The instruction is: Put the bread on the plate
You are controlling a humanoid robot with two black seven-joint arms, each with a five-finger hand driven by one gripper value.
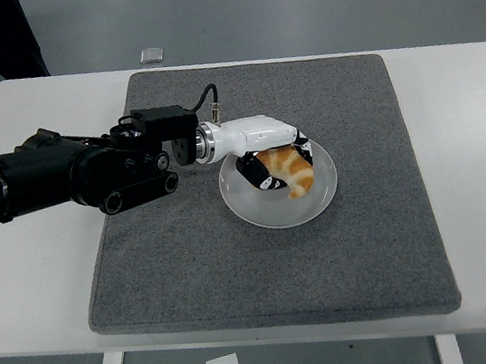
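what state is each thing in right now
bread: over the plate, held by the hand, seems to touch it
plate: upright on the grey mat, holds only the bread
left hand: fingers curled around the bread
grey mat: flat on the table
small object: lies just beyond the table's back edge

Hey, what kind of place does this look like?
Probably a robotics lab or test bench: a bare white table with a grey felt mat, a white round plate, plain grey floor.
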